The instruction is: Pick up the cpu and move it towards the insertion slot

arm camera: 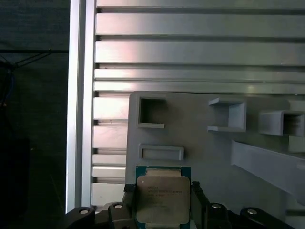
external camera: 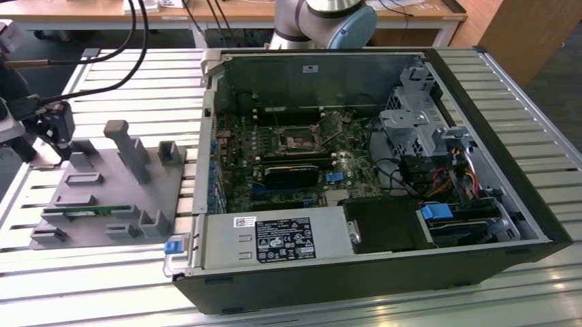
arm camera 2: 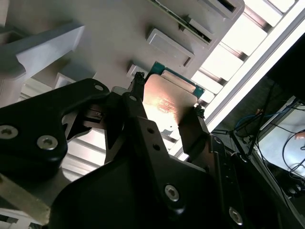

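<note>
The cpu (arm camera: pixel 163 198), a flat square chip with a silvery top and a green rim, sits between the two black fingers of my gripper (arm camera: pixel 163 202), which is shut on it. In the second wrist view the cpu (arm camera 2: pixel 167 102) is clamped on two opposite edges by the gripper (arm camera 2: pixel 166 109), just above the grey plastic fixture (arm camera 2: pixel 109 33). In the exterior view the gripper (external camera: pixel 64 155) hangs over the far corner of the fixture (external camera: pixel 109 194) at the exterior view's left. The insertion slot (external camera: pixel 298 141), a small metal-framed socket, lies on the motherboard inside the open computer case, well to the exterior view's right of the gripper.
The open computer case (external camera: pixel 536 225) lies on a slatted aluminium table (external camera: pixel 91 286), with a power supply (external camera: pixel 277 240) near its front. The fixture carries upright posts (external camera: pixel 127 150) and a green memory stick (external camera: pixel 86 212). Cables (external camera: pixel 109 61) run to the arm.
</note>
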You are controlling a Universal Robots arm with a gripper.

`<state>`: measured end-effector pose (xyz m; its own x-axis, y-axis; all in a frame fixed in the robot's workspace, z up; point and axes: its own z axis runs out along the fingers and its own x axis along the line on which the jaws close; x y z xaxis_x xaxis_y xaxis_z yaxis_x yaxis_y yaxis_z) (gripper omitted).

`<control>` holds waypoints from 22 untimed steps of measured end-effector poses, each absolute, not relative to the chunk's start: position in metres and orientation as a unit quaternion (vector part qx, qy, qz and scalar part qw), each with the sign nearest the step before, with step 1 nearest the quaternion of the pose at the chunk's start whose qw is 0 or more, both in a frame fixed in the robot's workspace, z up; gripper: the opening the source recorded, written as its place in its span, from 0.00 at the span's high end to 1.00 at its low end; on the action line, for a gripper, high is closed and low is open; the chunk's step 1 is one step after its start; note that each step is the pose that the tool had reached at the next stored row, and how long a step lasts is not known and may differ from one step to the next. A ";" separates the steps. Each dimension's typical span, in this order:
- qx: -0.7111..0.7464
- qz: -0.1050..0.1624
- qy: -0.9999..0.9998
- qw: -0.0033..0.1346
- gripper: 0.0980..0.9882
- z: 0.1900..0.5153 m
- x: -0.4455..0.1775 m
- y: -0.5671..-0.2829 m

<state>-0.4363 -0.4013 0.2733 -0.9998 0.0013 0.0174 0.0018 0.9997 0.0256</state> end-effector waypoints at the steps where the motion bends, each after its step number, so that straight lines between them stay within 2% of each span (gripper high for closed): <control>1: -0.001 -0.013 -1.000 0.009 0.50 0.274 -0.436 -0.401; 22: -0.001 -0.013 -1.000 0.009 0.50 0.300 -0.436 -0.400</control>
